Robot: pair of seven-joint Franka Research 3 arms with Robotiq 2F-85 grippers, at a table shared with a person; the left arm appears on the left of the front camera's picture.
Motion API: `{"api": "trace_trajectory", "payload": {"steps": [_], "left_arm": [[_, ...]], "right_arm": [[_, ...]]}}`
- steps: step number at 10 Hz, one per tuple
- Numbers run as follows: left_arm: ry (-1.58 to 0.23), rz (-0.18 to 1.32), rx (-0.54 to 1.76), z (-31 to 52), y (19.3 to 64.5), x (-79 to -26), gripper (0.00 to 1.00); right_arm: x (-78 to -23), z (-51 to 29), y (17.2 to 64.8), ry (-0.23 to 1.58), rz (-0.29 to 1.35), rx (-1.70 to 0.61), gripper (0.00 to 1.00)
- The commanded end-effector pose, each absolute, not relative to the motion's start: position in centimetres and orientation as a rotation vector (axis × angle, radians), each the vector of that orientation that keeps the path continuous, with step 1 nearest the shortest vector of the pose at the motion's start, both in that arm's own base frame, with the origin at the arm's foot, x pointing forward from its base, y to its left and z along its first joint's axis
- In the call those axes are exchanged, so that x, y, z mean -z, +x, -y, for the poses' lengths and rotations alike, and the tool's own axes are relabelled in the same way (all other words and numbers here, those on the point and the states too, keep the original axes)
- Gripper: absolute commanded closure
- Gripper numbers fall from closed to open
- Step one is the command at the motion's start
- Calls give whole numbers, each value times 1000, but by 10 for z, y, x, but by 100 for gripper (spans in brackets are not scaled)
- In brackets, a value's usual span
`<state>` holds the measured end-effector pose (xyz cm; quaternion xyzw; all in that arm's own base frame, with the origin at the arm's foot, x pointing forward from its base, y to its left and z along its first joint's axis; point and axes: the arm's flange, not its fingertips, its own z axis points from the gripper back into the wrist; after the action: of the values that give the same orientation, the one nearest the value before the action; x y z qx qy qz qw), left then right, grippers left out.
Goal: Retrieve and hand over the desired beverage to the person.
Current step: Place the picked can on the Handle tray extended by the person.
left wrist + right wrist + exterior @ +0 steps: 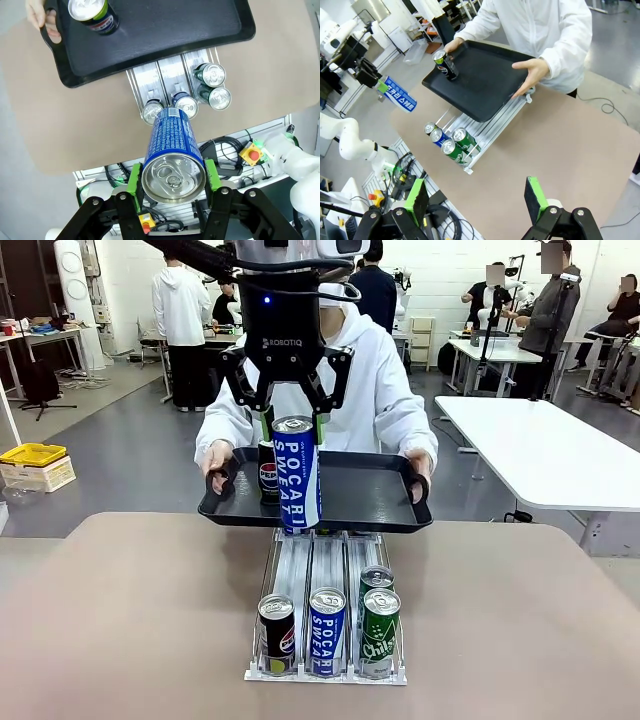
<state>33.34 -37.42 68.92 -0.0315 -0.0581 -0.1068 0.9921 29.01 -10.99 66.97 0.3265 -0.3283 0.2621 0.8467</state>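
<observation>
The Pocari Sweat can [296,476], a tall blue-and-white aluminium cylinder with a silver pull-tab top, hangs upright above the near edge of the tray, clamped at its upper end between the green pads of the left gripper [293,423].

Going from the largest thing down, we see the table [120,620], a matte beige sheet with rounded corners. Across it stands the person [372,380] in a loose, pale hooded sweatshirt, both hands gripping the handles of a smooth black plastic tray [360,495] with a raised rim. A dark Pepsi can [268,472] stands on the tray's left part.

Below the tray lies a ribbed white three-lane can rack [327,570] holding one dark Pepsi can, one blue Pocari can and two green Chilsung cans [379,631].

The right gripper [477,197] hovers with jaws wide, holding nothing.
</observation>
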Motion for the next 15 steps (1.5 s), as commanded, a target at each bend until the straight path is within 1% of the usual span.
{"api": "trace_trajectory", "payload": {"steps": [1,3,6,8,11,15], "left_arm": [[-35,102,244,412,376,-711,42],[6,59,207,441,427,-719,42],[47,121,181,469,477,-714,42],[2,222,202,478,493,-699,42],[-36,260,227,484,508,-668,42],[-20,187,239,499,525,-640,42]], "right_arm": [[-670,109,292,721,716,-569,0],[-670,109,292,721,716,-569,0],[-670,109,292,721,716,-569,0],[-670,109,292,721,716,-569,0],[-670,109,292,721,716,-569,0],[-670,109,292,721,716,-569,0]]}}
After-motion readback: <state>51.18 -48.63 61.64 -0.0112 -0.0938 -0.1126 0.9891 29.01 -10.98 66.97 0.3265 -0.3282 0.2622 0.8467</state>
